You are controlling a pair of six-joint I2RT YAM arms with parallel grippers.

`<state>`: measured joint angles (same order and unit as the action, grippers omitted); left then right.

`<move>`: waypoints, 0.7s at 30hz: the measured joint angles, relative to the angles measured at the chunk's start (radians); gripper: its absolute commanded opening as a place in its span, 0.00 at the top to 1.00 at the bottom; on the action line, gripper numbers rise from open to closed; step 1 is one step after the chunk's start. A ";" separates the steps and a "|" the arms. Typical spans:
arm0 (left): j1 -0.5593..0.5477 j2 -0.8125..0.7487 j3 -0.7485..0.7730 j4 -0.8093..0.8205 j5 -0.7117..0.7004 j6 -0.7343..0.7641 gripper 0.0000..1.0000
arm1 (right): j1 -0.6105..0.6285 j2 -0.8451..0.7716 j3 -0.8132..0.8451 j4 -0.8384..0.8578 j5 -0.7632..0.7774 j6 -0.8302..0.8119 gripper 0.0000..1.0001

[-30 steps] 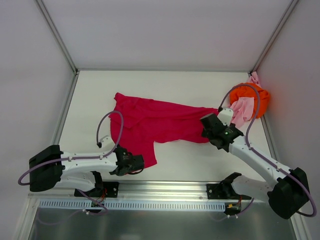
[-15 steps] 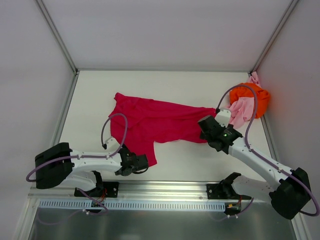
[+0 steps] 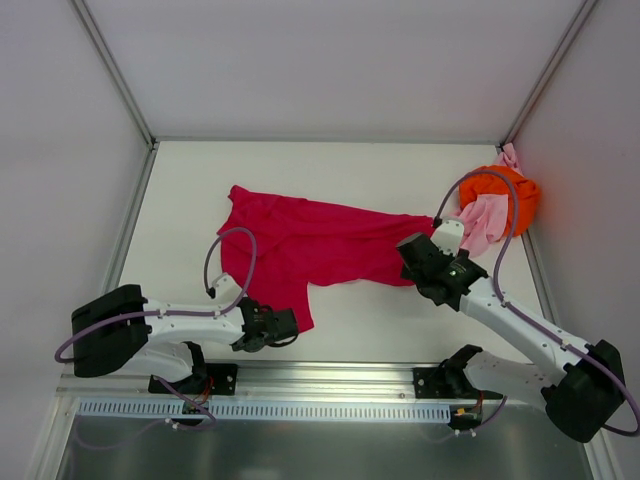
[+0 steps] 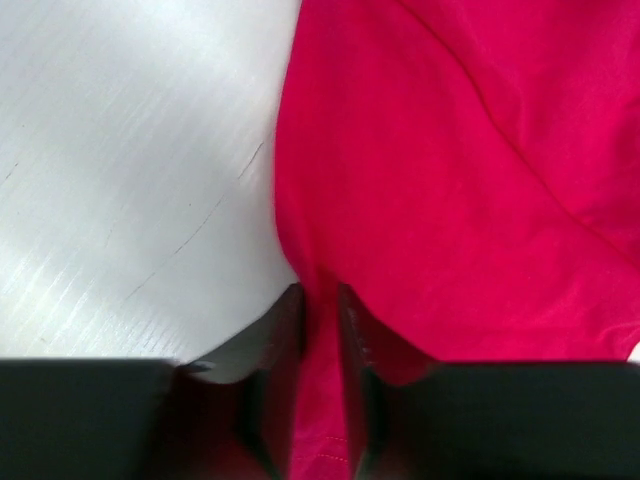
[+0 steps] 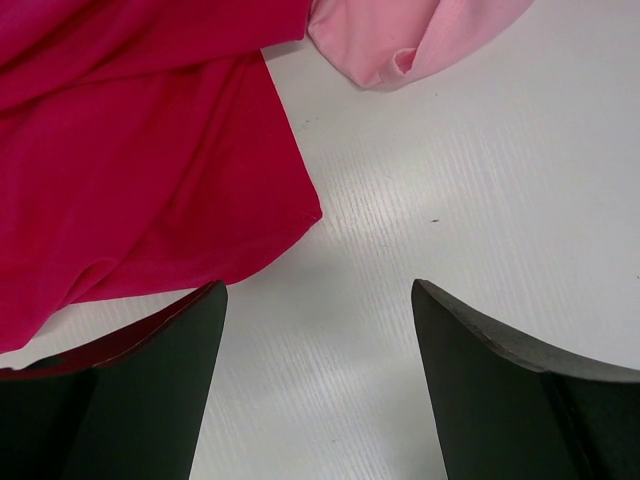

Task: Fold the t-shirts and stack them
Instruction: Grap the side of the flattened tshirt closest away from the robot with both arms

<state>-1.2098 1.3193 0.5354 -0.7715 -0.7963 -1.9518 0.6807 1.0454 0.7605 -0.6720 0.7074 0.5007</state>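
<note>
White table (image 3: 350, 170) boxed by pale walls (image 3: 330, 60).

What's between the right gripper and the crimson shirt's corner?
Nothing visible. The right gripper hangs open over bare table, the corner of the crimson shirt just ahead; the pale pink shirt lies beyond, off the path.

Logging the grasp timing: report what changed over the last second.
The left pincer shifted slightly right and closed on the near corner of the crimson t-shirt. The right pincer edged left, still open. The orange t-shirt and pink t-shirt lie unmoved.
</note>
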 measured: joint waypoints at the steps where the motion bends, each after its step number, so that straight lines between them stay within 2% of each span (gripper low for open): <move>1: 0.000 0.000 -0.002 0.005 0.000 0.000 0.90 | 0.000 0.000 0.000 0.000 0.000 0.001 0.21; 2: 0.000 0.000 -0.003 0.009 0.001 0.000 0.97 | 0.000 0.000 0.000 -0.001 0.000 0.001 0.21; 4: 0.000 0.002 -0.005 0.015 0.002 0.000 1.00 | 0.000 0.000 0.000 -0.005 0.000 0.003 0.21; 13: 0.000 0.003 -0.003 0.032 0.000 0.008 1.00 | 0.000 0.008 0.000 -0.010 0.008 0.006 0.20; 15: 0.000 0.007 0.003 0.032 0.002 0.011 1.00 | 0.000 0.041 0.000 -0.001 0.006 0.006 0.20; 18: 0.000 0.011 0.010 0.032 0.003 0.011 1.00 | 0.000 0.137 0.014 0.006 -0.004 0.010 0.13; 21: -0.001 0.002 0.010 0.031 0.003 0.011 1.00 | -0.027 0.190 0.002 0.091 -0.115 0.001 0.16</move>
<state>-1.2110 1.3209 0.5453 -0.7406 -0.7929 -1.9411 0.6537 1.2358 0.7628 -0.5808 0.5922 0.5018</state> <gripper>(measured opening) 0.011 0.857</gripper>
